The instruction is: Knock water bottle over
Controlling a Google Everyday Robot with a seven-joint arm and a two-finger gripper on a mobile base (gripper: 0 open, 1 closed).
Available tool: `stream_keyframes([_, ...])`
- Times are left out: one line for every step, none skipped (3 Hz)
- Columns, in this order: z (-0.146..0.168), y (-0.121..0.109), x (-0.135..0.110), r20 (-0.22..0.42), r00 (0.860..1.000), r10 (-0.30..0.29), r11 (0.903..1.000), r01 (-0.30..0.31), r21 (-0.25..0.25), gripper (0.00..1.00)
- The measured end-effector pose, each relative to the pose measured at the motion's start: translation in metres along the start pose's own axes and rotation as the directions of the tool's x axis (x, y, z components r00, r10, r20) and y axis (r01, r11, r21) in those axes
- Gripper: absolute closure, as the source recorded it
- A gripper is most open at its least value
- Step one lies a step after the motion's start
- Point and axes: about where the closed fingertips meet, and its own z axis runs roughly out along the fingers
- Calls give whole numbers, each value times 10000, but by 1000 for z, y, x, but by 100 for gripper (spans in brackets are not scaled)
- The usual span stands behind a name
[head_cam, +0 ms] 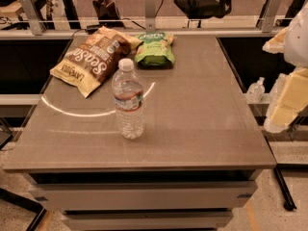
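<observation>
Plainly, nothing of the task is done yet: the water bottle [128, 100] stands upright on the grey table [202, 124], a little left of the centre of the frame, white cap on top and its label band around the upper body. It stands alone, with bare tabletop on every side of it.

Above it in the frame, toward the far edge of the table, a brown chip bag [91, 57] lies flat at the upper left. A green snack bag [155, 48] lies just to the right of it, the two overlapping at one corner. Neither one touches the bottle.

At the right edge of the frame, off the side of the table and well apart from the bottle, the gripper [288, 100] shows as pale yellow and white shapes cut off by the frame border. Whether it is open or closed I cannot tell, and it holds nothing that I can see. A small clear pump-top bottle [255, 89] sits just left of it, beyond the table's right edge.

As I judge it, the whole job remains: the gripper must cross leftward over the table to the bottle and push it high on the body until it tips onto its side.
</observation>
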Motion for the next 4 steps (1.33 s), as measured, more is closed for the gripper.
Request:
stream_keyframes([0,0,0,0,10000,0,10000,0,0,0])
stream_keyframes([-2,0,1,77,9997,250,9997,-250,5,0])
stream_keyframes([-19,0,0,695,9900,1231,9924,-1224,-143,0])
stream_keyframes([-20,6,-4,1536,9592,2374,9711,-2302,-637,0])
